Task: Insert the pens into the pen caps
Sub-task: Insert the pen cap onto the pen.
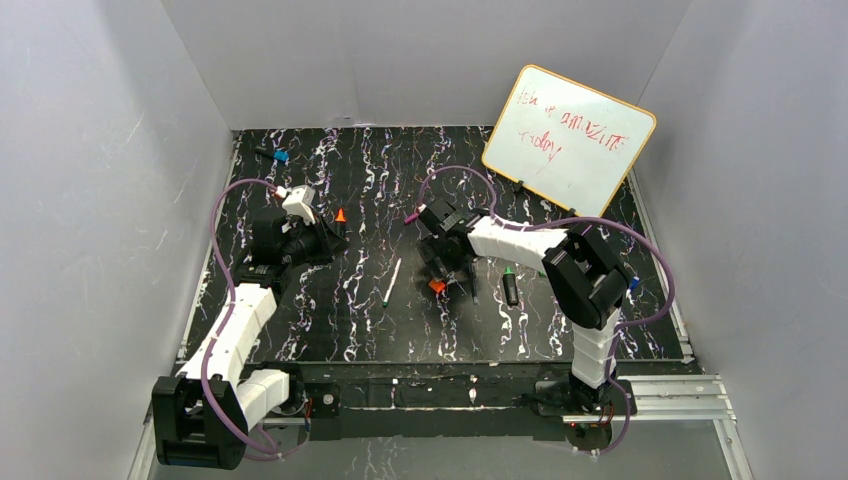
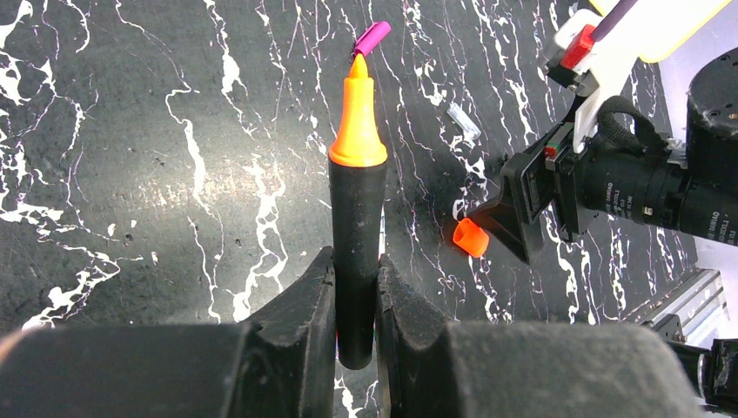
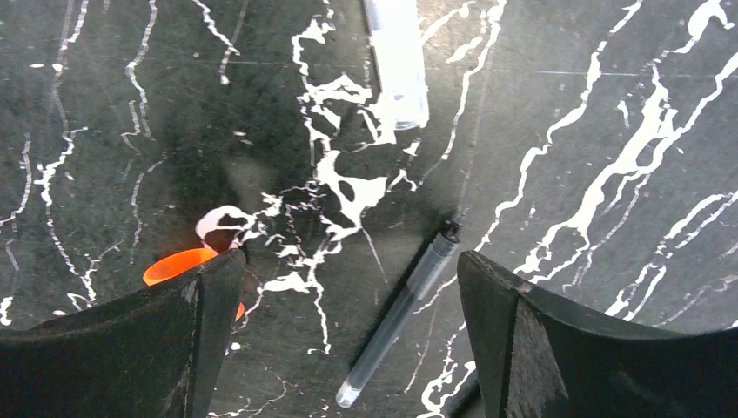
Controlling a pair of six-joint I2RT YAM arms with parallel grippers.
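Marker point(image 2: 357, 218) clamped in left gripper point(image 2: 355, 283), orange tip exposed.
Right gripper point(image 3: 348, 270) spread wide; orange cap point(image 3: 174, 266) beside one jaw, slim pen point(image 3: 396, 322) lying between the jaws.

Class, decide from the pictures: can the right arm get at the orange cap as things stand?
Probably yes. The right gripper hangs over the orange cap with jaws wide open, nothing covering it. But the cap sits by one finger, not centred, and the slim dark pen lies between the jaws.
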